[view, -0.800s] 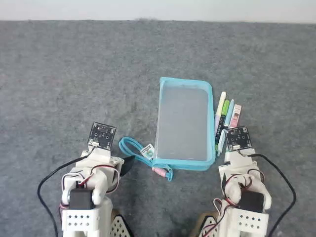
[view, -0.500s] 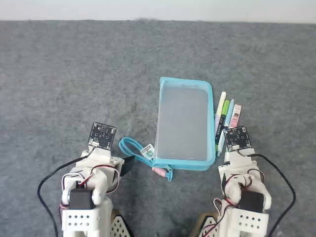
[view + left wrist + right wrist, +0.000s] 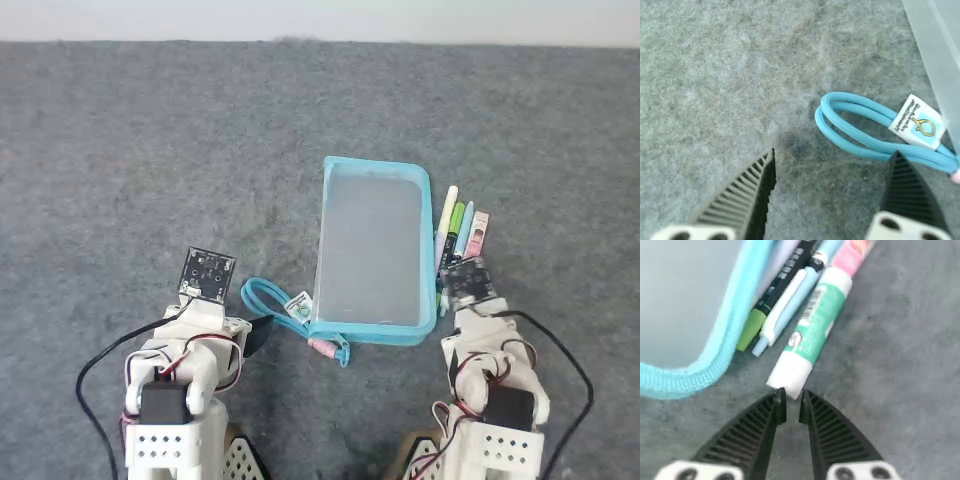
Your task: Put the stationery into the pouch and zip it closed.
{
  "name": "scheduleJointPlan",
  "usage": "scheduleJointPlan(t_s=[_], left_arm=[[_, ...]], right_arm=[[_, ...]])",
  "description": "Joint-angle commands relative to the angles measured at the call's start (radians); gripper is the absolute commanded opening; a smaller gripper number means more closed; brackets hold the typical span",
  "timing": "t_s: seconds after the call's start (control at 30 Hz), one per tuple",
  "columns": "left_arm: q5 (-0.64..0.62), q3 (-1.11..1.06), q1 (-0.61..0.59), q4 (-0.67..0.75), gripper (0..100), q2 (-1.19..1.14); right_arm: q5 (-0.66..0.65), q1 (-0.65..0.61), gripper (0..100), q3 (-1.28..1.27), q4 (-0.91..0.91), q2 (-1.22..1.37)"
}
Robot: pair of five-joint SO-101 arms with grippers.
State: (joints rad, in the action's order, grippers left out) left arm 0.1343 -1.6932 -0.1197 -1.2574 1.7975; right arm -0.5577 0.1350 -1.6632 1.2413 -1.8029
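— On the grey worktop (image 3: 150, 150), between the two arms: the pouch (image 3: 372, 250), flat, clear-faced, edged in teal, one short end toward the arms.
— And the stationery?
— Outside the pouch, in a tight row against its long side by the right arm. A green-capped marker (image 3: 771, 307), a pale blue pen (image 3: 787, 302), a glue stick (image 3: 812, 332) with a green label, and something pink (image 3: 852, 255) beyond the glue stick's far end.
— Right hand?
— Right hand (image 3: 792, 396) just short of the glue stick's white near end, in line with its length. All but together, with only a thin slit between the fingers (image 3: 760, 435). Clamped on nothing.
— Touching the glue stick?
— Very close at the tips; cannot tell about contact.
— Left hand?
— Left hand (image 3: 834, 155) low over the worktop, off the pouch's near corner on the other side. Spread wide apart, with nothing in the gap. Just ahead of the tips: the teal strap loop (image 3: 852, 142) with its white tag (image 3: 919, 121), slack on the worktop, trailing toward the pouch. Right beside one finger; hard to say whether touching.
— Zip?
— A pink zip pull (image 3: 322, 347) at the near corner, by the strap. Open or closed: cannot tell.
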Motion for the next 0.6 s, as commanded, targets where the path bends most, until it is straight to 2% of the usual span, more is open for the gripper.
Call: scheduleJointPlan(t_s=[0.0, 0.37, 0.57], left_arm=[[0.008, 0.008, -0.005, -0.005, 33, 0.021], [0.008, 0.008, -0.005, -0.005, 33, 0.021], [0.008, 0.008, -0.005, -0.005, 33, 0.021]], right_arm=[[-0.077, -0.028, 6.9, -0.003, -0.050, -0.008], [-0.052, -0.127, 7.2, 0.236, 0.024, 0.019], [-0.017, -0.154, 7.3, 0.351, -0.028, 0.292]])
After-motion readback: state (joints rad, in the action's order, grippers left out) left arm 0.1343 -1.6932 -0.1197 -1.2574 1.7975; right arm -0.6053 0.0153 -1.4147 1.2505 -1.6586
